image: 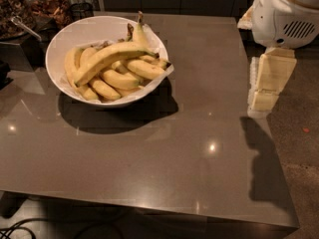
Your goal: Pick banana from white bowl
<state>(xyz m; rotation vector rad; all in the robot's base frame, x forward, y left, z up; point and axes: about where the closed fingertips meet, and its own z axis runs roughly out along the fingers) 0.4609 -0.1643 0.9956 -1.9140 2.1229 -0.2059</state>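
Note:
The white bowl (92, 29) stands on the far left part of the brown table (164, 153), lined with white paper. The banana (112, 57), the longest one, lies diagonally on top of several shorter bananas (119, 78), its dark stem end toward the right rim. My gripper (263, 97) hangs below the white arm housing (286, 14) at the table's right edge. It is well to the right of the bowl, touches nothing and holds nothing.
Dark containers of food (45, 4) and a metal utensil handle (24, 28) stand behind the bowl at the far left. The table's right edge (271, 148) drops to speckled floor (301, 148). Cables (20, 228) lie below the front edge.

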